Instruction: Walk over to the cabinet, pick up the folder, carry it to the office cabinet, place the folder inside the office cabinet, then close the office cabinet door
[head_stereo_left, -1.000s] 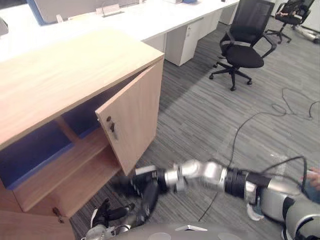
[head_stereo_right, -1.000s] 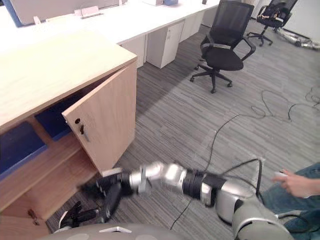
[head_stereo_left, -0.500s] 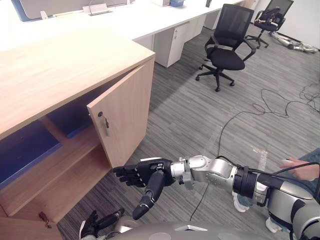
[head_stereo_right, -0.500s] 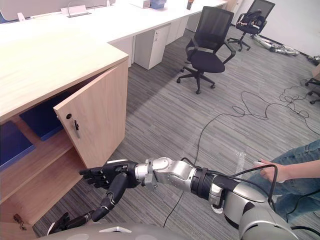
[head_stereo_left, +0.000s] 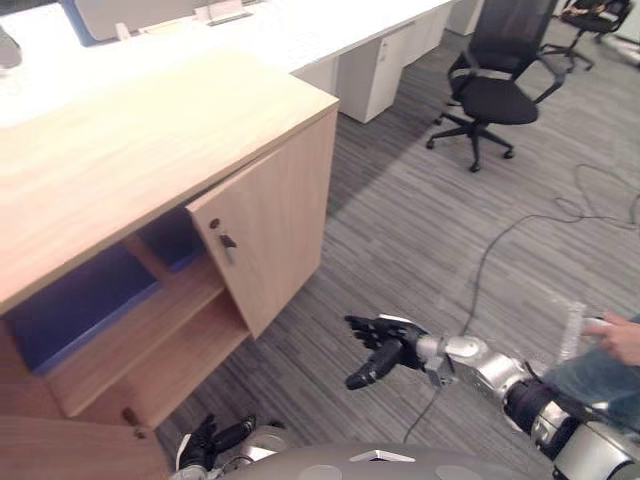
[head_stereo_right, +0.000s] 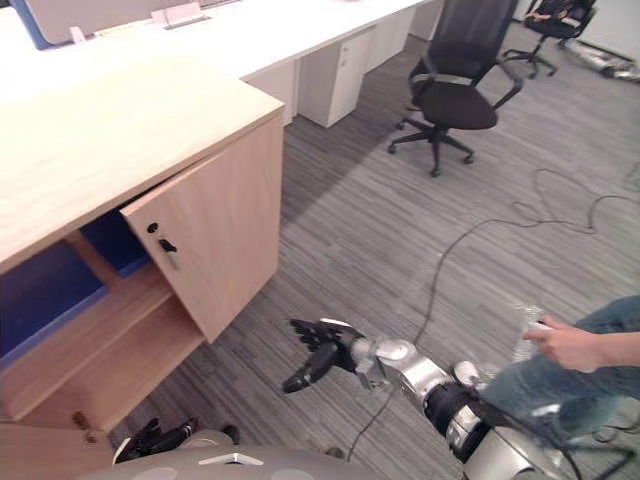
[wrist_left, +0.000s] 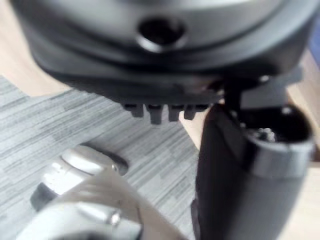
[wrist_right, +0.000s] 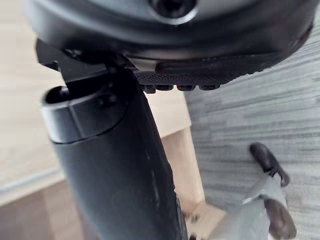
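1. Blue folder (head_stereo_left: 85, 310) lies flat on the upper shelf inside the office cabinet (head_stereo_left: 150, 140), in the left compartment.
2. A second blue folder (head_stereo_left: 172, 237) is in the next compartment, partly hidden behind the door. A wooden divider stands between the two.
3. Cabinet door (head_stereo_left: 275, 235) is part open and swung out toward the floor. The key handle (head_stereo_left: 225, 243) is on its outer face. The lower shelf (head_stereo_left: 170, 365) is bare wood.
4. Right hand (head_stereo_left: 388, 347) is out over the grey carpet (head_stereo_left: 400, 230), below and to the right of the door edge and apart from it. Its fingers are straight and spread and it holds nothing.
5. Left hand (head_stereo_left: 212, 440) is low by the cabinet base. Its fingers look relaxed and it holds nothing.
6. A long white desk (head_stereo_left: 330, 30) runs behind the cabinet, and a black office chair (head_stereo_left: 495, 75) sits on the carpet beside it.
7. A person's hand (head_stereo_left: 618, 338) shows at the right edge, gripping a small object. It is well apart from the cabinet.
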